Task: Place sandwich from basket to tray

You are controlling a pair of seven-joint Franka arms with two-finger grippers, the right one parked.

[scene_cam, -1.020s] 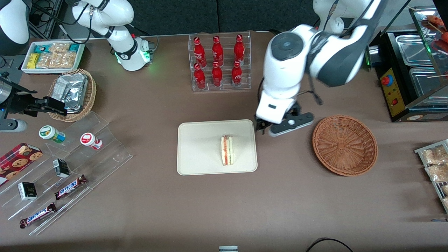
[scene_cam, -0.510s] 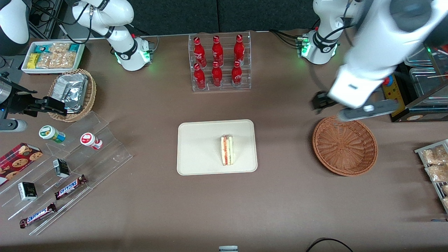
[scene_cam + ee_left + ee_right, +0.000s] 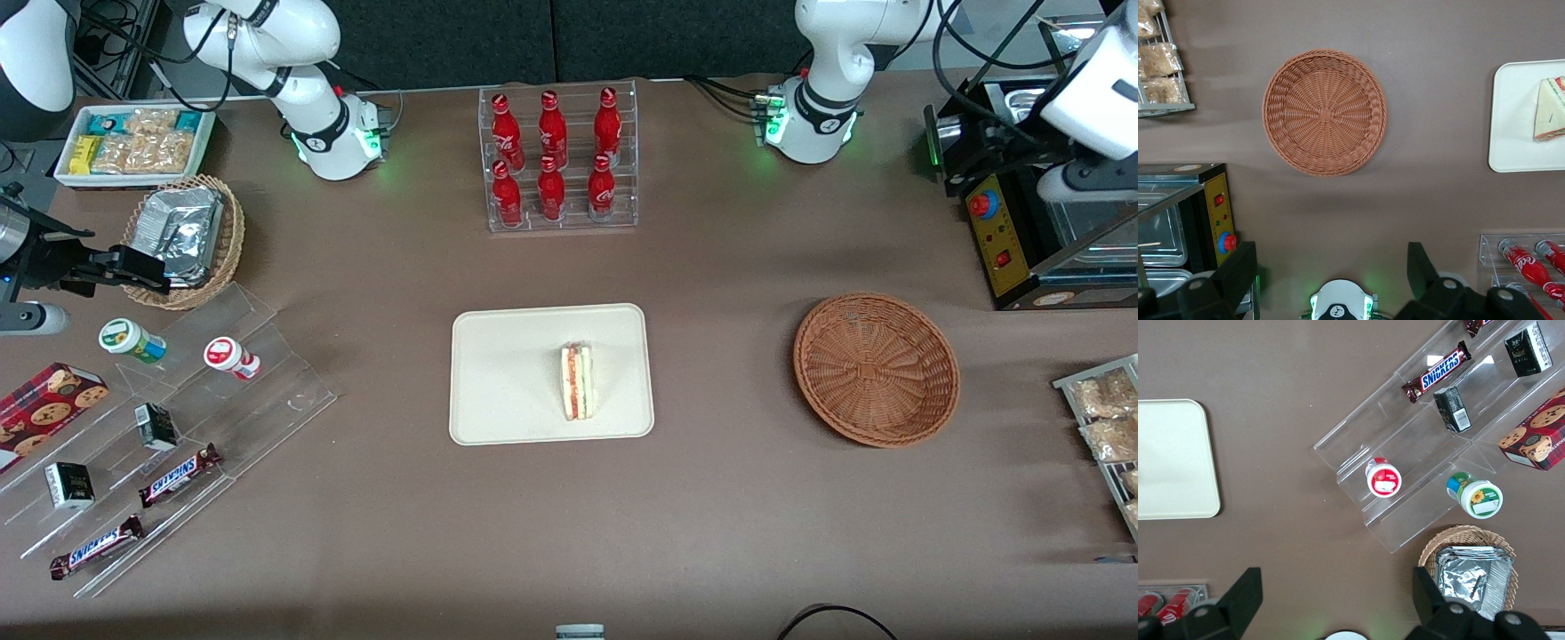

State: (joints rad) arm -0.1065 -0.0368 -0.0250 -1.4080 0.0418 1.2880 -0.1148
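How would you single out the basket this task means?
Start at the cream tray holding the sandwich mid-table; the basket lies beside it toward the working arm's end, with the open gripper high above the table there. It is round, reddish-brown and holds nothing, unlike the tan foil basket.

I pulled the gripper [image 3: 1328, 267] up and away from the tray [image 3: 498, 356], past the basket [image 3: 876, 369], out toward my working arm's end, fingers apart.

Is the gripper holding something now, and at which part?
Nothing is held. The gripper is open, high above the table; the sandwich lies on the tray.
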